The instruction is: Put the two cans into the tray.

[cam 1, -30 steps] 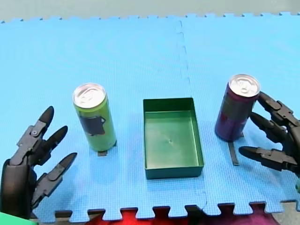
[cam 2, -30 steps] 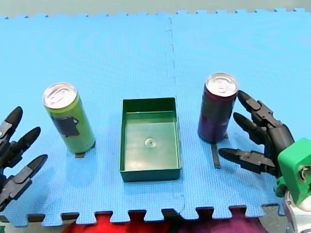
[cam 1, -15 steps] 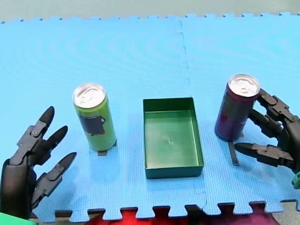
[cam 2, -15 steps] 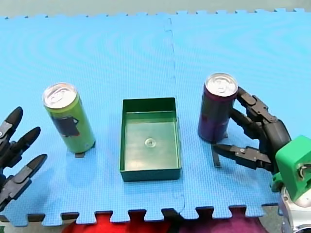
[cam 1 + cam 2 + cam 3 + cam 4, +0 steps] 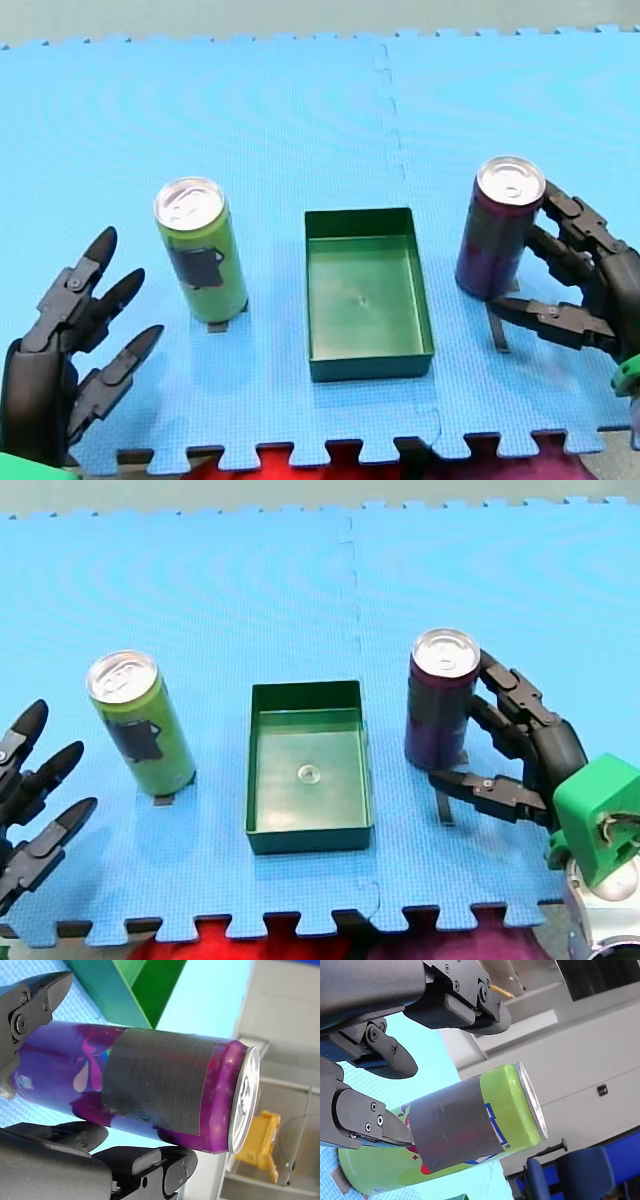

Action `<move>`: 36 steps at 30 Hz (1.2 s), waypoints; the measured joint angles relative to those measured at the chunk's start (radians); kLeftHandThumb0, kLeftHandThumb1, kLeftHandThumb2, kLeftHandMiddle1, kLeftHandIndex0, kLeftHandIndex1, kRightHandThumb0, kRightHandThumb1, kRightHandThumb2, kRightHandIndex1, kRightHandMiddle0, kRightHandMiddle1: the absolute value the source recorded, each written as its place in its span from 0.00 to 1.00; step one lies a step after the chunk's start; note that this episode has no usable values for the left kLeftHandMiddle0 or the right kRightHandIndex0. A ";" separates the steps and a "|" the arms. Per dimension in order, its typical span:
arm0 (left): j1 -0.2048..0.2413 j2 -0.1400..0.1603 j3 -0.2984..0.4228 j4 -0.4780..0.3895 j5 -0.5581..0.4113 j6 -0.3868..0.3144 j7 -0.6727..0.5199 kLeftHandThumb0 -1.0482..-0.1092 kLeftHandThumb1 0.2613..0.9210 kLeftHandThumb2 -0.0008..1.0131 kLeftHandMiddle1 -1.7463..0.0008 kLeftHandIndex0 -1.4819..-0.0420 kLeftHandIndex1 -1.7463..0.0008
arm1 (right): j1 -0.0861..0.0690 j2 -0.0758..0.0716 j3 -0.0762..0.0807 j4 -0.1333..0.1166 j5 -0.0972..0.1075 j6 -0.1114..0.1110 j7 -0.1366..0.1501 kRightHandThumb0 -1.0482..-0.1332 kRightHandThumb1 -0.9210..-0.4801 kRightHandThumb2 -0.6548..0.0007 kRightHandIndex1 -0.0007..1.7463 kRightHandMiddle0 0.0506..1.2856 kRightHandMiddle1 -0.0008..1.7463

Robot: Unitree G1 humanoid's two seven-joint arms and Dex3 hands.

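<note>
Looking down from the head, we're seeing the L hand (image 5: 75, 340) hanging nearest us, over the near-left corner of the blue mat (image 5: 250, 120). It's holding nothing, its fingers aren't curling, and it's staying well apart from the green can (image 5: 203, 250).

A bit further out on the opposite side, the R hand (image 5: 590, 285) is open against the purple can (image 5: 495, 240). Its fingers (image 5: 570, 215) are pressing the can's outer side up high, and the thumb (image 5: 545, 317) is reaching across the front near the base. The first wrist view is showing the same pose, w/ the can sitting btwn dark fingers and a grey tape patch (image 5: 160, 1080) covering its label.

The purple can is standing upright on the mat, just R of the green tray (image 5: 370, 368). The tray is sitting open side up btwn the two cans, both standing outside it. The green can is standing upright just L of it, also wearing a dark patch.

A short dark tape strip (image 5: 497, 328) is lying at the purple can's foot.

In the second wrist view, dark fingers are showing beside the green can; we can't tell if they're touching it.
</note>
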 measured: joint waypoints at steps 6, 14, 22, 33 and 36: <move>0.004 0.000 -0.001 -0.010 -0.009 0.001 -0.007 0.00 1.00 0.07 1.00 0.73 1.00 | -0.006 0.004 0.006 -0.001 -0.009 0.000 -0.020 0.39 0.67 1.00 0.00 0.20 0.00; 0.011 0.001 -0.002 -0.021 -0.021 0.001 -0.025 0.00 1.00 0.08 1.00 0.73 1.00 | -0.007 0.005 0.014 -0.004 -0.018 0.000 -0.035 0.37 0.66 1.00 0.00 0.20 0.00; 0.014 0.007 -0.001 -0.024 -0.046 -0.013 -0.058 0.00 1.00 0.08 1.00 0.73 1.00 | -0.007 0.006 0.023 -0.008 -0.028 0.000 -0.053 0.36 0.66 1.00 0.00 0.19 0.00; 0.028 0.009 -0.001 -0.046 -0.071 -0.019 -0.093 0.00 1.00 0.08 1.00 0.73 1.00 | -0.007 0.006 0.043 -0.010 -0.061 0.003 -0.114 0.32 0.65 1.00 0.00 0.19 0.00; 0.030 0.009 0.000 -0.049 -0.077 -0.019 -0.099 0.00 1.00 0.08 1.00 0.73 1.00 | -0.008 0.004 0.049 -0.010 -0.071 0.006 -0.128 0.31 0.65 1.00 0.00 0.19 0.00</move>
